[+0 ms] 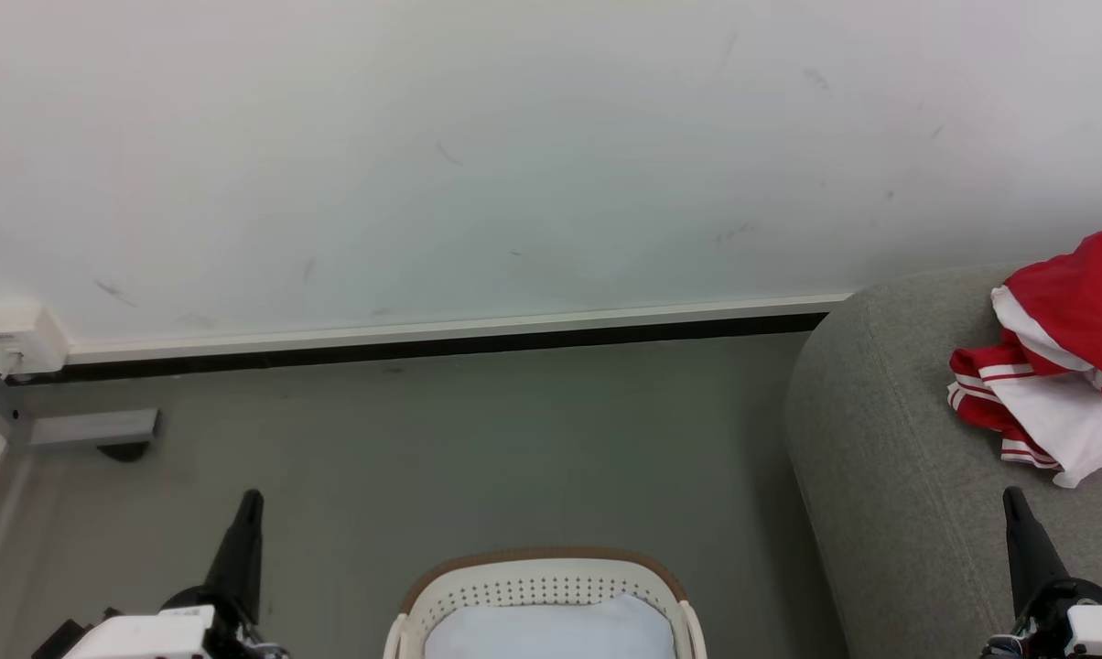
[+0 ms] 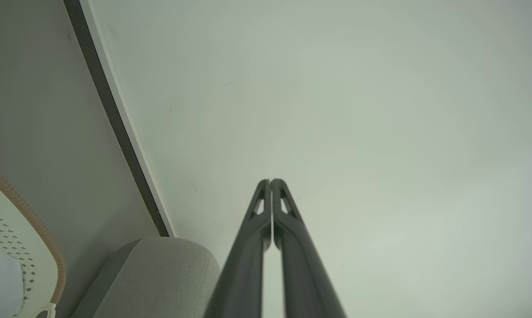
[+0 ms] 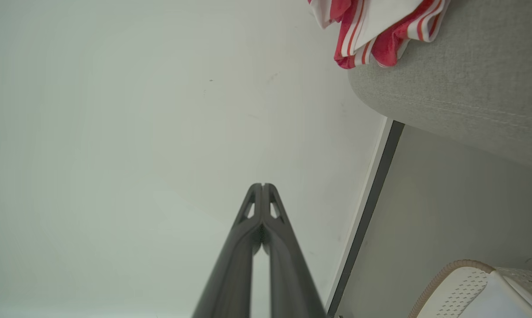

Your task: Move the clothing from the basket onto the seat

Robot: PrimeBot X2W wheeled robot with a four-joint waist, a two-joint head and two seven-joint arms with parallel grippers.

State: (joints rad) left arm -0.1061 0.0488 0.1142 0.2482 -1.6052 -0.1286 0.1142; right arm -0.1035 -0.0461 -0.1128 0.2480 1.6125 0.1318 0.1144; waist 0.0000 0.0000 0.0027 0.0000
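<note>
Wall (image 1: pixel 514 137) pale and scuffed, with a dark skirting strip (image 1: pixel 423 346) at its foot; grey floor (image 1: pixel 469 439) below it. Seat (image 1: pixel 880 458): large, grey, upholstered, directly under and beyond the right hand (image 1: pixel 1013 494), and well off to the far side from the left hand (image 1: pixel 251 499). Basket (image 1: pixel 542 572) sits on the floor between the two hands, nearer the robot than either fingertip. Inside it is a pale cloth (image 1: pixel 551 627); no red fabric visible in the part that shows. Clothing (image 1: pixel 1054 366), red with white panels and striped trim, lies bunched on the seat just ahead of the right hand's tip and slightly to its outer side, near but not touching. Its heap runs off the frame edge, so the long axis cannot be fixed; the striped hem is the part nearest the fingers. Right hand is plainly the nearer one; the left hand has the basket and a stretch of floor between it and the garment. Both hands closed tip to tip, nothing between the fingers, pointing at the wall. Judgement: garment is out of the basket and on the seat, so the transfer looks complete; any tidying would fall to the right hand, reaching forward.
</note>
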